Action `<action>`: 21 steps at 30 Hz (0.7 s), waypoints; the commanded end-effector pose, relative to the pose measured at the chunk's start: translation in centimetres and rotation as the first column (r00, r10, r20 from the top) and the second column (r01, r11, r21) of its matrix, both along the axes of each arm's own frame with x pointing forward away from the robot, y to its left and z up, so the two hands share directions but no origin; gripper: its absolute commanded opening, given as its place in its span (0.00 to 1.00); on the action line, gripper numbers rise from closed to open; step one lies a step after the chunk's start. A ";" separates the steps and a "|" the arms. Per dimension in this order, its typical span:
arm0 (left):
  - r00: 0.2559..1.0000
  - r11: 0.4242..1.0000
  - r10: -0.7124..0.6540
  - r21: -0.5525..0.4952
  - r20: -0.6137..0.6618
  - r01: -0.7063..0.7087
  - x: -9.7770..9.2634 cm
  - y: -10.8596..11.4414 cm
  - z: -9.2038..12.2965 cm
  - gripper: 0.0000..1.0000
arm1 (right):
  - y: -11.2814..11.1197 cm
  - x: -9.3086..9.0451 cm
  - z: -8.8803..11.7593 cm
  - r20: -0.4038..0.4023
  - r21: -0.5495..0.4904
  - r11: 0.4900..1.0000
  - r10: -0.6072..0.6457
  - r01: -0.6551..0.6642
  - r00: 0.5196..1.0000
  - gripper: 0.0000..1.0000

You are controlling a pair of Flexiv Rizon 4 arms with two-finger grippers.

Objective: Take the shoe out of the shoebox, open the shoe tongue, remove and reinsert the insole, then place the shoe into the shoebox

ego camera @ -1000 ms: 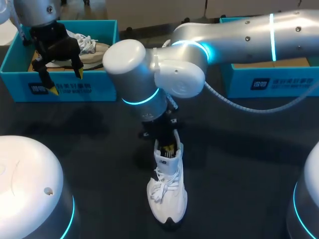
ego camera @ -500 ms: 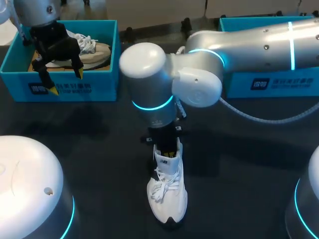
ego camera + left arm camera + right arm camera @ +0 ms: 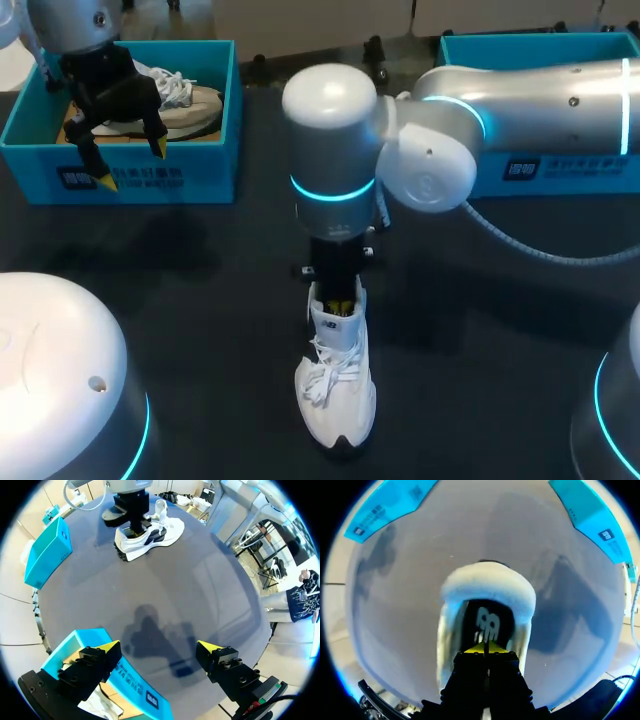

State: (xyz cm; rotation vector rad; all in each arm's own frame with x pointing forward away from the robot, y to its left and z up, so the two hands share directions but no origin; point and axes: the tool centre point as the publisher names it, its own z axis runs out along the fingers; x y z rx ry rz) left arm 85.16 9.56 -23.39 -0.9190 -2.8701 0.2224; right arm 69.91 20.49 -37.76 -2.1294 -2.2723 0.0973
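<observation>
Starting at the right gripper: its two yellow fingertips are pressed together with no gap showing, and they sit down inside the mouth of the white sneaker, just behind the tongue. Can't tell whether anything is pinched between them. The padded collar wraps round ahead of and beside the tips, and the dark inside of the shoe shows ahead of them. The sneaker stands upright on its sole on the dark table, near the middle, laces tied, toe pointing toward the head camera, outside both boxes. The right arm comes in from the right, its wrist vertical straight above the shoe opening. The left gripper has its fingers spread wide with nothing between them. It hangs over the front wall of the left teal shoebox, well apart from the sneaker. A second shoe, beige and white, lies in that box behind the gripper. The right teal shoebox sits at the far right of the table, partly hidden by the right arm; its contents can't be made out.
</observation>
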 end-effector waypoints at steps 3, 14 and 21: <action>1.000 1.000 0.000 0.002 0.001 0.000 0.0 0.0 0.1 1.00 | -0.4 -0.2 1.6 -0.034 0.029 0.999 0.031 -0.030 0.999 0.00; 1.000 1.000 0.000 0.002 0.001 0.000 0.0 0.0 0.1 1.00 | -0.8 -1.3 1.5 -0.080 0.086 0.995 0.052 -0.045 0.995 0.23; 1.000 1.000 0.000 0.002 0.001 0.000 0.0 0.0 0.1 1.00 | -0.4 -2.0 1.9 -0.110 0.100 0.994 0.063 -0.052 0.992 0.32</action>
